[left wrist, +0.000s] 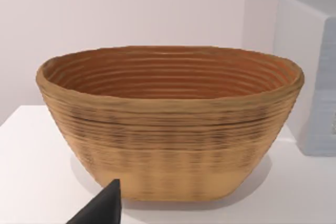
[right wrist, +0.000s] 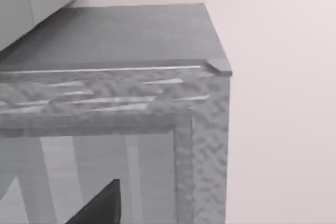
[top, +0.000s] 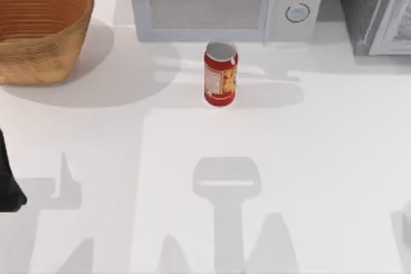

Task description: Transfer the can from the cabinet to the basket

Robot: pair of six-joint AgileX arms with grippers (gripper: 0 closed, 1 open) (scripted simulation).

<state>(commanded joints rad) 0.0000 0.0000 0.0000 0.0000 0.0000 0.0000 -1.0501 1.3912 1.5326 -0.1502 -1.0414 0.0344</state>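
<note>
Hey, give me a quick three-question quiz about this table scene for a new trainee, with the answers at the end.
1. True or false: the can is inside the basket.
2. What stands directly behind the can? A) microwave B) cabinet C) basket
3. Fill in: the can stands ____ on the table.

Key: 1. False; it stands on the table, apart from the basket. 2. A, the microwave; the cabinet is at the far right. 3. Upright.
</note>
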